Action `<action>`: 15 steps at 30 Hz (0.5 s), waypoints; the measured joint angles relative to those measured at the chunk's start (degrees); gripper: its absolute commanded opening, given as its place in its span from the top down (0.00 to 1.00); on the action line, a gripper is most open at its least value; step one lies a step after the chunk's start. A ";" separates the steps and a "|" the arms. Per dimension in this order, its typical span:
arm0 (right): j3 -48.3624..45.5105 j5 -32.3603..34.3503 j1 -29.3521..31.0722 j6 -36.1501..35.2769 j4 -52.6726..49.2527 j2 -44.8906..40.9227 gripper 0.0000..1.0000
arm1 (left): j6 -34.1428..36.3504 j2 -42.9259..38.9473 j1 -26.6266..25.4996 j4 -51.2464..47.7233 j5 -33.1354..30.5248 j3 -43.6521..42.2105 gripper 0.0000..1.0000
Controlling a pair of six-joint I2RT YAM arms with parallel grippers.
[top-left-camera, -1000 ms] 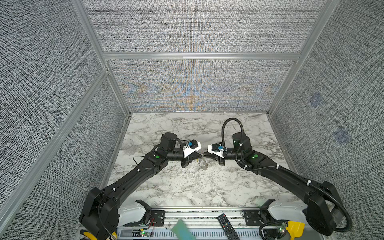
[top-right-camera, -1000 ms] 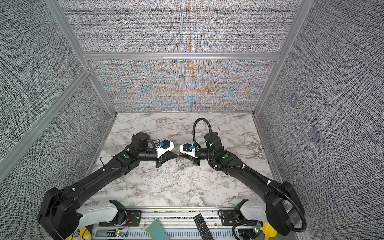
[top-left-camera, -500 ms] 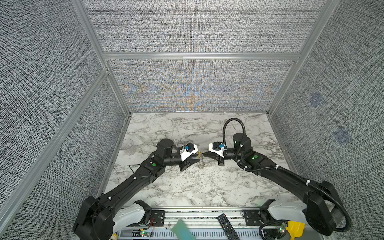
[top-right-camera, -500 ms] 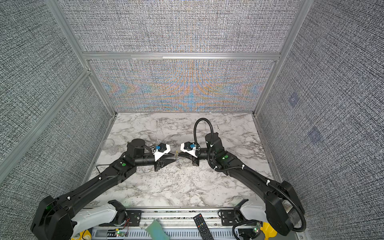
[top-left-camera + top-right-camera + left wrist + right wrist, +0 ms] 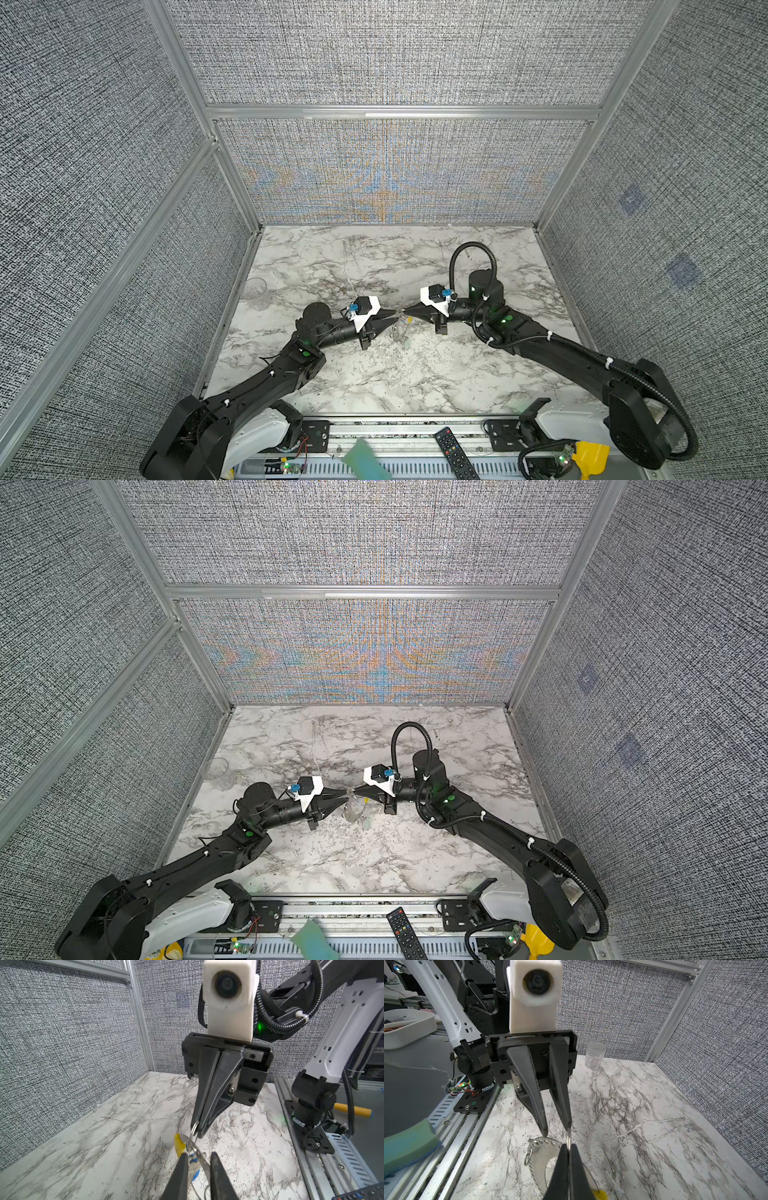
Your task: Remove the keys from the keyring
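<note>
The keyring, a grey perforated loop with a yellow section, hangs above the marble between both arms, as both top views show. My right gripper is shut on its thin metal ring. My left gripper faces it with jaws apart, fingertips right at the loop's edge and gripping nothing. A blue key head shows beyond the left fingers. A pale mint-green key dangles lowest.
A clear glass cup stands by the left wall. At the front rail lie a black remote and a green sponge. Marble table runs under both arms.
My left gripper went from shut to jaws apart and drew back slightly toward the front left. The right gripper went from slightly open to shut, with the keyring hanging from it.
</note>
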 measured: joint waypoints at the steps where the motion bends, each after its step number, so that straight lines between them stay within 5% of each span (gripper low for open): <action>1: 0.07 -0.37 -0.02 0.11 0.04 0.13 1.00 | -0.17 0.35 0.00 0.48 0.28 0.02 0.80; 15: 0.48 -3.17 -0.31 1.62 1.22 0.90 1.00 | -0.85 2.05 0.02 2.75 1.22 0.59 0.84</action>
